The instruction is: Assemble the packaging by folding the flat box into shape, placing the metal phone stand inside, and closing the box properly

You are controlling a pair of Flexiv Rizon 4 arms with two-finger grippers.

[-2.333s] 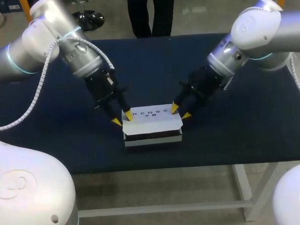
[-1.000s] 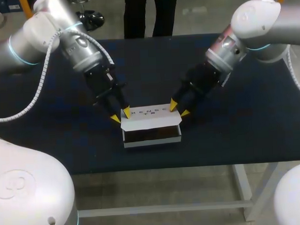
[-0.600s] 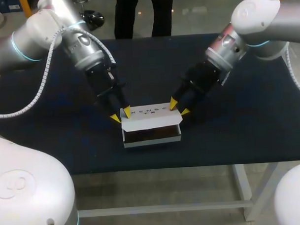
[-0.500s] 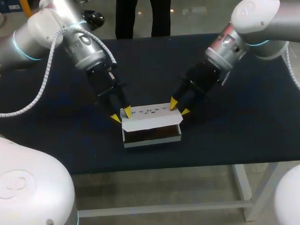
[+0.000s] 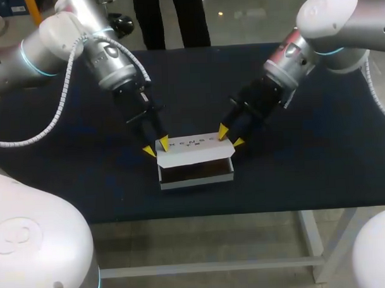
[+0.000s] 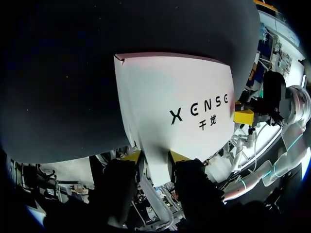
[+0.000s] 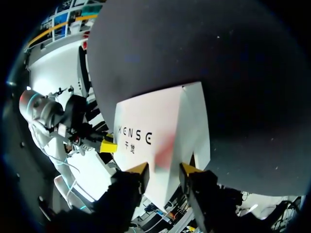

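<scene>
Dark blue table (image 5: 307, 165) fills my head view, and the white box (image 5: 197, 176) sits on it near the front edge, about midway across. Its lid (image 5: 194, 150) is raised partway. The inside shows dark, and I can't make out what's in it. My left gripper (image 5: 155, 147) is part open at the lid's left end, its yellow tips (image 5: 163, 143) apart around the corner. My right gripper (image 5: 231, 137) is part open the same way at the lid's right end. Each wrist view shows the lid's edge between its own gripper's tips, with the other arm's gripper at the far end.
</scene>
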